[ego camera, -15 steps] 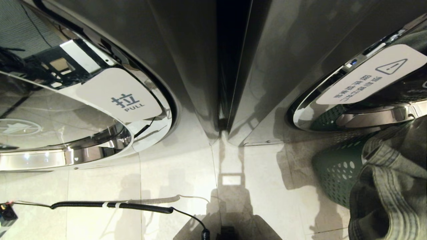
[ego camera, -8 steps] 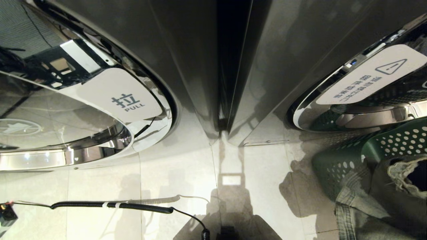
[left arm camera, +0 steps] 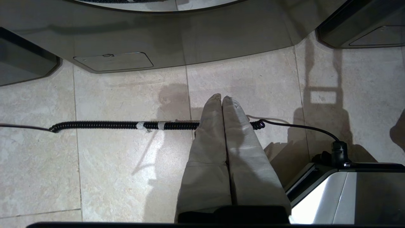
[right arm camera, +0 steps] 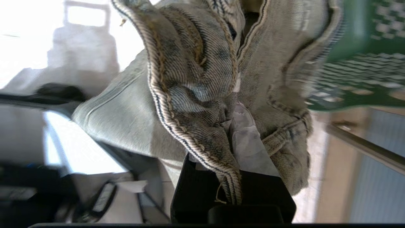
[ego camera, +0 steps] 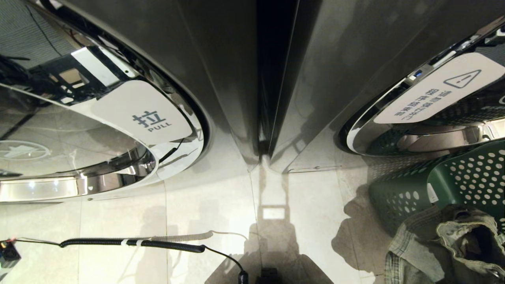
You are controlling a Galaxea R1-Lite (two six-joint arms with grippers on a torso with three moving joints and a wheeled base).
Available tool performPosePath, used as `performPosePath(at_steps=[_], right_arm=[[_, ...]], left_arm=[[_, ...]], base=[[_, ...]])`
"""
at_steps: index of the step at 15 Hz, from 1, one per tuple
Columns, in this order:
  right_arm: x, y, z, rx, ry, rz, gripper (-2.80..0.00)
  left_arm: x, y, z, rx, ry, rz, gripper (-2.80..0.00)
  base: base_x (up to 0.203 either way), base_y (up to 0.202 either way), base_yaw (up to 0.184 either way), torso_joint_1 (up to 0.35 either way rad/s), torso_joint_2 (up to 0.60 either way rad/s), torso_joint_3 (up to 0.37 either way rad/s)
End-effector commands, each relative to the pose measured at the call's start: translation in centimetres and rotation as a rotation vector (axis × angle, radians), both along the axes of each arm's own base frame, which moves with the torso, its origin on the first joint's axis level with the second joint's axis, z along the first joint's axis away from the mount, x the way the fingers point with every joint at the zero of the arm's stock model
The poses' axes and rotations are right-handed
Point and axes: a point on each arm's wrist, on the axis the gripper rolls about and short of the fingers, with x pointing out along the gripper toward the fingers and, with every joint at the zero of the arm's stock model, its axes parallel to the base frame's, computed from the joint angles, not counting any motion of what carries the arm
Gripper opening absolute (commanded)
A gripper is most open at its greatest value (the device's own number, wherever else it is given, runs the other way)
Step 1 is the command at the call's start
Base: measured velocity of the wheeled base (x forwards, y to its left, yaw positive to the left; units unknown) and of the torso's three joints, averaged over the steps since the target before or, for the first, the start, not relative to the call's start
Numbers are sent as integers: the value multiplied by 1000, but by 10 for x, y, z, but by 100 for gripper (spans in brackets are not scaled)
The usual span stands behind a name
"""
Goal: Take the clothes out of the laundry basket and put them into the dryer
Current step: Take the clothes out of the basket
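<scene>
**Tiled floor in front of two machines**

The pale tiled floor carries two dark machines side by side. A black coiled cable lies across the tiles, and a green perforated basket stands at the right.

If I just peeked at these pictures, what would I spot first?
Probably the two big round shiny doors: the left one says PULL, and the right one wears a warning sticker. Next, the green laundry basket with little holes on the floor at the right, and the crumpled jeans pinched in the right gripper. The left gripper hangs shut over a curly black cable on the pale floor tiles.
</scene>
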Motion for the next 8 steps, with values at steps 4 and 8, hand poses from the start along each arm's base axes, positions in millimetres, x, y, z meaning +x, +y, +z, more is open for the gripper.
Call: performPosePath(at_steps=[4, 8], right_arm=[[-2, 0, 0, 17, -22, 56, -280], [1, 0, 0, 14, 14, 35, -280]], left_arm=[[0, 0, 0, 0, -1, 0, -280], [0, 0, 0, 0, -2, 1, -280]], base=[[0, 0, 0, 0, 0, 0], [0, 0, 0, 0, 0, 0]])
